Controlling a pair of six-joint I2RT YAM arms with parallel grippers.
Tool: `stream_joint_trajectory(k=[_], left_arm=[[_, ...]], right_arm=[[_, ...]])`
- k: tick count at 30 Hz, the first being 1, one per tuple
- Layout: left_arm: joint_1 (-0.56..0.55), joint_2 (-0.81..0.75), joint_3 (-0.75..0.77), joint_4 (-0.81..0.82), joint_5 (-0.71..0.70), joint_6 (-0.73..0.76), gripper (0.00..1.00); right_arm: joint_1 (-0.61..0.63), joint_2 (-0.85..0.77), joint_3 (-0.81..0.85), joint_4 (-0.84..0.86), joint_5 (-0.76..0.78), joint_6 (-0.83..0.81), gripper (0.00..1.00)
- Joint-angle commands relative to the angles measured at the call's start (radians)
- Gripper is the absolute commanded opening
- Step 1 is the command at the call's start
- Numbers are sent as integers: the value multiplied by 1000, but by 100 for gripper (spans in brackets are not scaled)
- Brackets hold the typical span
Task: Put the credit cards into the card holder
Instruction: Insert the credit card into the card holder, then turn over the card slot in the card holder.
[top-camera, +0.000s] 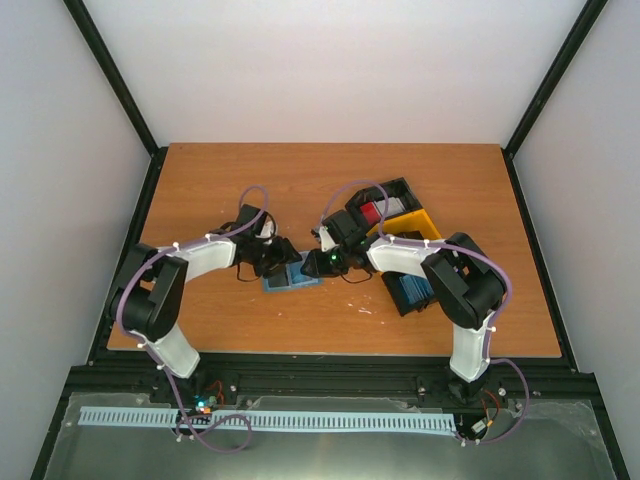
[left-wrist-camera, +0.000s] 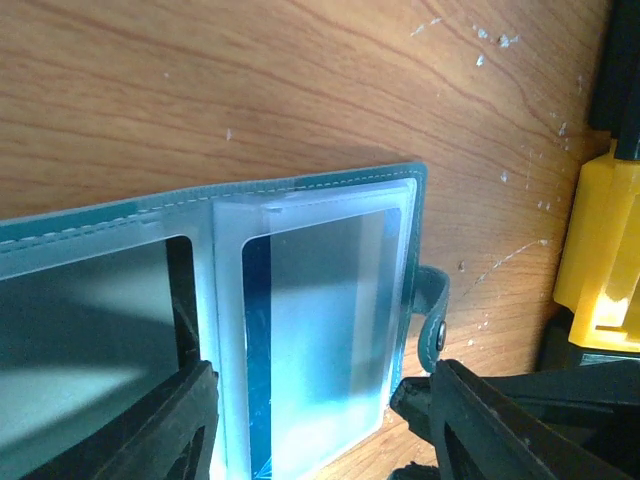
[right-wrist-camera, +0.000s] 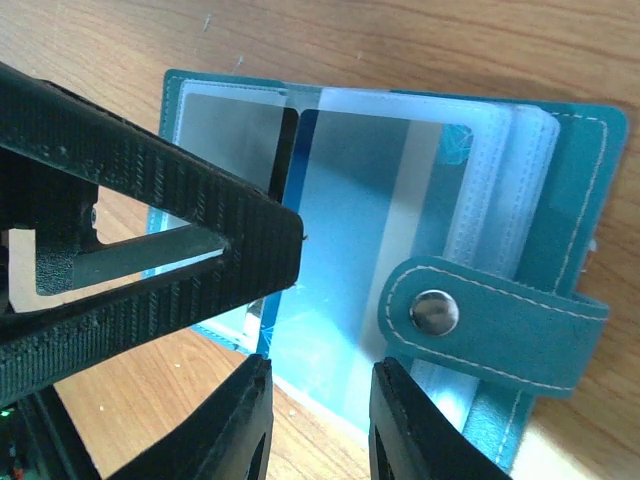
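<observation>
1. On the left of the worktop (top-camera: 250, 180), the left hand (left-wrist-camera: 310, 385) sits low over the open card holder (top-camera: 292, 280). Its jaws are spread and released, one finger on either side of a clear pocket (left-wrist-camera: 320, 300), not pinching it.
2. At centre, the holder lies flat and open on the wood between the two hands. A blue card (right-wrist-camera: 340, 230) shows through that pocket, and its near end looks to stick out towards the right hand. My read: this is the seating step, and the card is most of the way in.
3. Just right of that, the right hand (right-wrist-camera: 320, 378) has its jaws narrowly apart, flanking the card's near end. I cannot tell whether the pads actually bite on it. The snap tab (right-wrist-camera: 480, 320) lies across the holder's edge right beside it.
4. To do this well, I'd push straight along the pocket's length and keep the card flat so a corner doesn't catch the plastic lip. The left hand would do best pressing the holder down, since that light wallet will likely skate on smooth wood. Steer clear of the tab.
5. Far right, the black-and-yellow tray (top-camera: 425, 222) holds red cards (top-camera: 372, 211), well apart from the holder and not yet loaded.
</observation>
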Motion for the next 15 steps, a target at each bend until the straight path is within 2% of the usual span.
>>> stream_joint_trajectory(k=[1,10,15], left_arm=[[-6,-51,1,-41,-54,-2,60],[-6,-134,-30,-126,-250,-20,61],[-2,-149,-69,-161,-320,-33,50]], right_arm=[[-7,-1,-4,44,-52,29,28],[-7,23,6,-2,61,20,28],[-7,36,15,-9,73,18,29]])
